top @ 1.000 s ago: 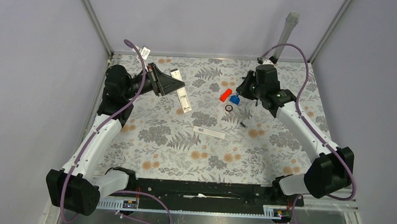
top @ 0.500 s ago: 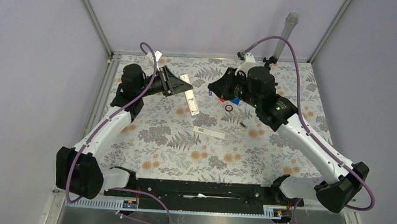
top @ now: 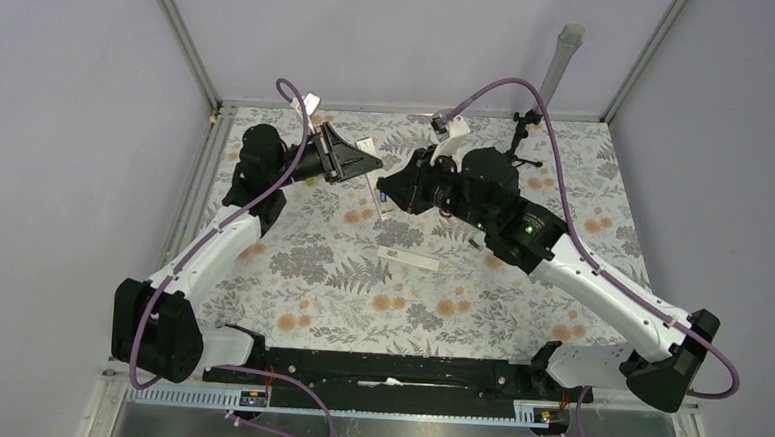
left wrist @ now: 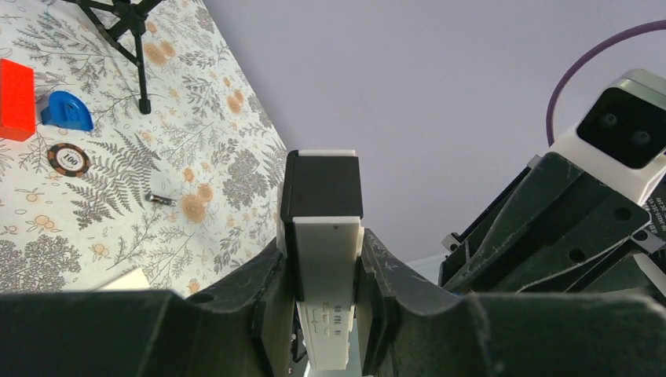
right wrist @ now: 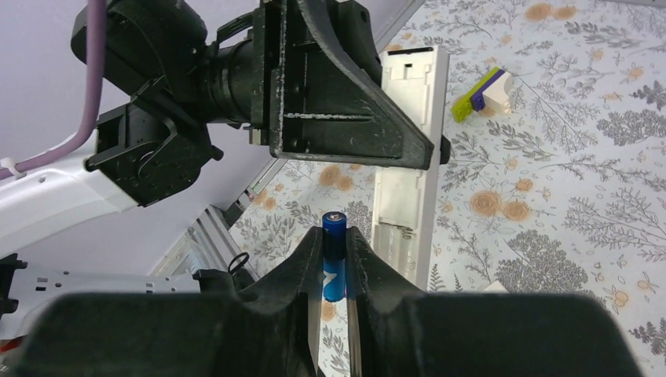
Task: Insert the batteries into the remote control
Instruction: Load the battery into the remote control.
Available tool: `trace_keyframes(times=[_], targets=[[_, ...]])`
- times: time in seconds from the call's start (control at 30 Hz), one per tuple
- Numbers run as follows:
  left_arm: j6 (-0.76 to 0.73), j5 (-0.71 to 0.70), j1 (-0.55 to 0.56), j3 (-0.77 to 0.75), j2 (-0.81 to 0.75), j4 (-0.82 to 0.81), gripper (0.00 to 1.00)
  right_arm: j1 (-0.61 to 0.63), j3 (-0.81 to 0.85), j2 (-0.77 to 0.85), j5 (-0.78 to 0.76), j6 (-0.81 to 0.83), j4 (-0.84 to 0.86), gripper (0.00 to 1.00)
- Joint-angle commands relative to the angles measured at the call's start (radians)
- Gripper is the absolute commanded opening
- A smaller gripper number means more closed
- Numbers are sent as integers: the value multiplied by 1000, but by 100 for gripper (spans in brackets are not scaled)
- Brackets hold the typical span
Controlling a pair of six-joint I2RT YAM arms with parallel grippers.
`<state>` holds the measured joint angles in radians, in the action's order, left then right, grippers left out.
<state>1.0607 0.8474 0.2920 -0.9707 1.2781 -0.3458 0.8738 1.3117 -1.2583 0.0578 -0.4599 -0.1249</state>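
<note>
My left gripper point(left wrist: 322, 253) is shut on the remote control point(left wrist: 323, 236), a white bar with a dark end, and holds it above the table. In the right wrist view the remote point(right wrist: 410, 141) shows its open battery recess point(right wrist: 395, 239), with the left gripper point(right wrist: 345, 102) clamped across its middle. My right gripper point(right wrist: 335, 237) is shut on a blue battery point(right wrist: 334, 255), its tip just left of the recess and apart from it. In the top view the two grippers, left point(top: 358, 163) and right point(top: 387, 190), nearly meet at the back middle. A small dark cylinder point(left wrist: 161, 199) lies on the cloth; I cannot tell what it is.
A flat white strip point(top: 408, 258) lies mid-table. A red block point(left wrist: 16, 89), a blue half-round piece point(left wrist: 67, 112) and a round chip point(left wrist: 69, 159) sit behind the right arm. A small black tripod point(top: 516, 135) stands at the back. A green, purple and white block point(right wrist: 485, 88) lies beyond the remote.
My right arm has swung left from the red and blue pieces to the left gripper, battery in its jaws. The left gripper has shifted right and tilted the remote a little.
</note>
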Motion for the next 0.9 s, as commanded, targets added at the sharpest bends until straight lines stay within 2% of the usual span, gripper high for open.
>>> trace_keyframes(times=[0.0,0.87], targets=[[42,25,3,-3,-4,-101,15,39,15,9,-99,66,93,8],[181,39,3,-11,15,-205,15,59,-24,-20,-153,161,115,9]])
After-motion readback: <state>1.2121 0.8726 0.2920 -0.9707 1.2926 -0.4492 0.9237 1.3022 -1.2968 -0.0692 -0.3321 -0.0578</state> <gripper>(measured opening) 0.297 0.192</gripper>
